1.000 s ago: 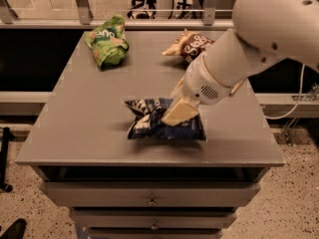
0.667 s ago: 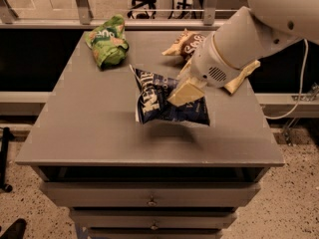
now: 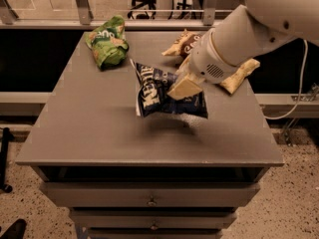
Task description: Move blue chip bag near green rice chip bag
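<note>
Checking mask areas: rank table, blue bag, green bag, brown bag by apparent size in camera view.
1. Table
2. Blue bag, lifted in the hand over mid-table, nearer camera
3. Green bag
Brown bag: mostly behind arm, unranked

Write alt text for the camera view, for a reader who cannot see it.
The robot's gripper holds the blue chip bag just above the middle of a grey table, with its shadow beneath. The green rice chip bag lies at the back left corner, apart from it; a brown and yellow bag lies behind the arm.
</note>
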Controlling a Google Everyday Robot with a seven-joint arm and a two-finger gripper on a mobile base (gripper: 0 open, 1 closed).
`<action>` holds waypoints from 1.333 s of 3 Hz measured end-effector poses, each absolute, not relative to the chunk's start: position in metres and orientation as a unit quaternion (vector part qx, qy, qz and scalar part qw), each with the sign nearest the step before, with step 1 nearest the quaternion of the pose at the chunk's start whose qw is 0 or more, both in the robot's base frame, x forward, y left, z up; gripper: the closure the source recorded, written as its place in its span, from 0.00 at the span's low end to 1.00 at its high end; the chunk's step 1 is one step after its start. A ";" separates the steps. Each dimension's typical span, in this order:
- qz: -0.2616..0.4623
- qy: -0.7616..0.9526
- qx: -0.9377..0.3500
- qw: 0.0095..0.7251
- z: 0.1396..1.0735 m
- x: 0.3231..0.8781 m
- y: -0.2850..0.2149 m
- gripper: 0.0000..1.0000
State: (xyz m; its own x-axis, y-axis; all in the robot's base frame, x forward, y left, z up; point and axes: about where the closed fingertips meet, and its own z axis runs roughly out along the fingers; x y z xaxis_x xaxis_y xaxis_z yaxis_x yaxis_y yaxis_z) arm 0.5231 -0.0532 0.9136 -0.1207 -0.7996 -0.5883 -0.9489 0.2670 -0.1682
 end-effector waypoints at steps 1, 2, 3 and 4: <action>0.089 0.729 -0.593 0.330 0.930 0.562 -0.060 1.00; 0.038 0.702 -0.598 0.385 0.964 0.635 -0.058 1.00; 0.015 0.674 -0.608 0.419 0.985 0.687 -0.039 1.00; 0.003 0.646 -0.629 0.434 0.988 0.756 -0.001 1.00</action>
State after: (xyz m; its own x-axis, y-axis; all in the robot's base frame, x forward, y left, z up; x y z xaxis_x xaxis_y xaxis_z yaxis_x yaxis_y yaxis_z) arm 0.7555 -0.0005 0.9875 0.1666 -0.8093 -0.5632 -0.8139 0.2095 -0.5419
